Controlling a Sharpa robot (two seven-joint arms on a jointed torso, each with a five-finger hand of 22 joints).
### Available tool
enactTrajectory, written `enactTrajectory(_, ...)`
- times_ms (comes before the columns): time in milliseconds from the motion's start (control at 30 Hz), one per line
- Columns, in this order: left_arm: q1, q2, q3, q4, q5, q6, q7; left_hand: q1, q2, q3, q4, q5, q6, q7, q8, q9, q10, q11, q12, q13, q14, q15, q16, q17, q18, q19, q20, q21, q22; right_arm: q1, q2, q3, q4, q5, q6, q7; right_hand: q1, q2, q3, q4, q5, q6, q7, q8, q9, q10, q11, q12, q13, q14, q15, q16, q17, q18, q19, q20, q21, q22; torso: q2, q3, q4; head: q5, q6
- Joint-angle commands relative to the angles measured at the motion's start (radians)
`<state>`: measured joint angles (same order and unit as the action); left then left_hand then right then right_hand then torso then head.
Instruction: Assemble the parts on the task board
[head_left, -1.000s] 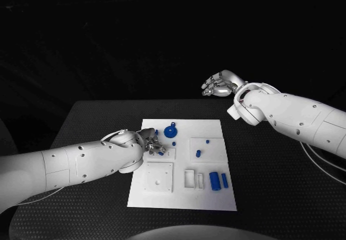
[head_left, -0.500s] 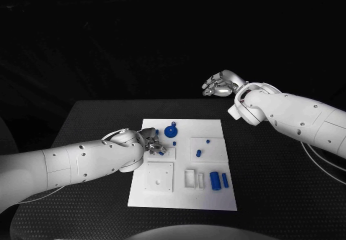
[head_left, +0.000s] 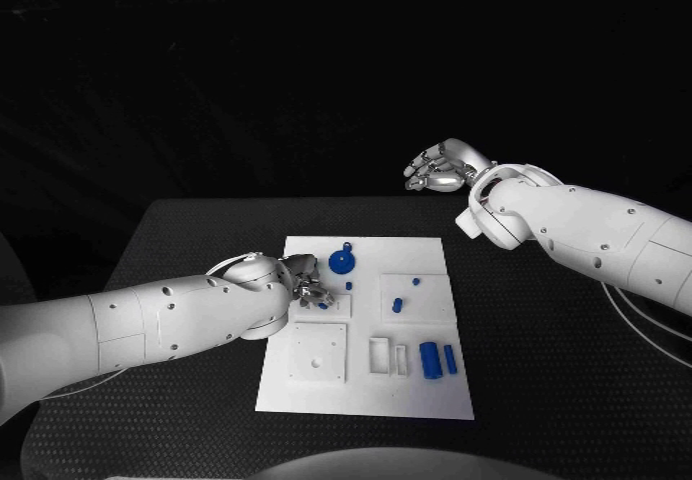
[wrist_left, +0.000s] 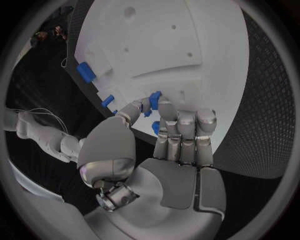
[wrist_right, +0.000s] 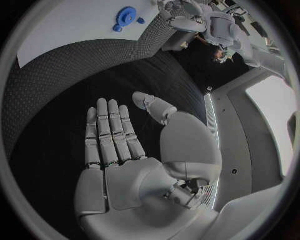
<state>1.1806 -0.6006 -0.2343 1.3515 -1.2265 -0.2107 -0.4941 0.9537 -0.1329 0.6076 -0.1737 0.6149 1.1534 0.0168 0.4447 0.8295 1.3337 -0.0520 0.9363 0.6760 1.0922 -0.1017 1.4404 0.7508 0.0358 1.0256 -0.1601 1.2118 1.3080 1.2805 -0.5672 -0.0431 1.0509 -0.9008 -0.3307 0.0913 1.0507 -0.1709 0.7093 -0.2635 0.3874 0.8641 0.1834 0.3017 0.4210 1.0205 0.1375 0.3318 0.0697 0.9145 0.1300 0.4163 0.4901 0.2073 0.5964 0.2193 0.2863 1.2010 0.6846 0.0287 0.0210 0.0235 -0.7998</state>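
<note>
Early going, I judge: the left robot hand (wrist_left: 164, 131) pinches a blue part (wrist_left: 154, 96) over the board (head_left: 433, 390), several parts (head_left: 437, 359) lie loose, the right robot hand (wrist_right: 128, 150) spread empty.

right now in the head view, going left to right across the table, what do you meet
left hand → blue gear → small blue peg → blue cylinder → slimmer blue cylinder, all over the task board; right hand is raised beyond.

The right hand (wrist_right: 134, 150) is held flat above the black table (wrist_right: 75, 90), fingers (wrist_right: 112, 132) straight and together, thumb out to the side — nothing in it. Beyond it, a blue gear (wrist_right: 127, 13) lies on the white task board (wrist_right: 69, 25), near the board's edge — a small blue peg (wrist_right: 141, 20) just beside it.
</note>
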Motion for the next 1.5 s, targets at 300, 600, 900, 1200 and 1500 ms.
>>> enactTrajectory(300, -0.009, 0.016, -0.006, -0.003, -0.014, 0.033, -0.002, -0.007, 0.012, 0.102, -0.092, -0.009, 0.029, -0.030, 0.005, -0.007, 0.075, -0.070, 0.008, 0.003, 0.092, -0.123, -0.001, 0.003, 0.080, 0.002, -0.111, 0.005, 0.008, 0.000, 0.002, 0.001, 0.001, -0.008, 0.012, 0.003, 0.007, -0.001, -0.006, -0.001, 0.004, -0.008, 0.002, 0.005, -0.002, 0.001, 0.008, -0.007, -0.001, -0.004, 0.006, -0.005, 0.001, -0.012, -0.005, -0.002, -0.005, 0.002, 0.000, -0.0003, -0.0002, 0.000, -0.001)
enactTrajectory(600, -0.008, 0.024, -0.005, -0.008, 0.029, 0.045, 0.000, -0.013, 0.020, 0.101, -0.098, -0.009, 0.030, -0.029, 0.009, -0.013, 0.074, -0.068, 0.008, 0.004, 0.090, -0.121, -0.001, 0.004, 0.079, -0.002, -0.111, 0.005, 0.009, -0.001, 0.005, 0.001, 0.000, -0.008, 0.015, 0.001, 0.007, -0.001, -0.007, -0.001, 0.005, -0.008, 0.002, 0.005, -0.002, 0.001, 0.009, -0.007, -0.001, -0.004, 0.006, -0.006, 0.001, -0.013, -0.005, -0.002, -0.007, 0.003, 0.001, -0.0011, -0.0010, -0.008, 0.000)
enactTrajectory(900, -0.008, 0.035, -0.005, -0.024, 0.035, 0.085, -0.003, -0.014, 0.025, 0.102, -0.103, -0.017, 0.027, -0.027, 0.010, -0.019, 0.073, -0.066, 0.007, 0.003, 0.089, -0.119, -0.002, 0.004, 0.079, -0.004, -0.110, 0.005, 0.009, -0.001, 0.006, 0.001, 0.000, -0.008, 0.018, 0.001, 0.008, -0.001, -0.007, -0.001, 0.006, -0.009, 0.002, 0.005, -0.002, 0.001, 0.009, -0.008, -0.001, -0.005, 0.006, -0.007, 0.002, -0.013, -0.006, -0.002, -0.008, 0.003, 0.000, -0.0006, 0.0008, -0.010, -0.002)
enactTrajectory(1200, -0.008, 0.032, -0.005, -0.024, 0.048, 0.090, 0.003, -0.011, 0.025, 0.103, -0.099, -0.086, 0.018, -0.026, 0.009, -0.031, 0.072, -0.063, 0.004, 0.001, 0.086, -0.117, -0.004, 0.004, 0.079, -0.007, -0.110, 0.005, 0.008, -0.001, 0.003, 0.001, 0.001, -0.008, 0.019, 0.000, 0.008, -0.001, -0.008, -0.001, 0.006, -0.009, 0.002, 0.005, -0.003, 0.000, 0.009, -0.009, -0.002, -0.006, 0.007, -0.008, 0.002, -0.014, -0.007, -0.002, -0.009, 0.004, -0.001, -0.0006, 0.0017, -0.011, -0.002)
enactTrajectory(1500, -0.008, 0.027, -0.005, -0.025, 0.063, 0.075, 0.019, -0.031, -0.052, 0.102, 0.009, -0.258, -0.008, -0.016, -0.016, -0.068, 0.068, -0.056, -0.002, 0.000, 0.082, -0.110, -0.010, 0.004, 0.078, -0.008, -0.109, 0.000, 0.002, -0.001, 0.001, 0.001, 0.000, -0.008, 0.020, -0.002, 0.008, -0.004, -0.009, -0.001, 0.006, -0.012, 0.003, 0.004, -0.004, -0.002, 0.010, -0.012, -0.002, -0.008, 0.008, -0.011, 0.002, -0.015, -0.008, -0.002, -0.013, 0.006, -0.001, -0.0009, 0.0012, -0.013, 0.001)
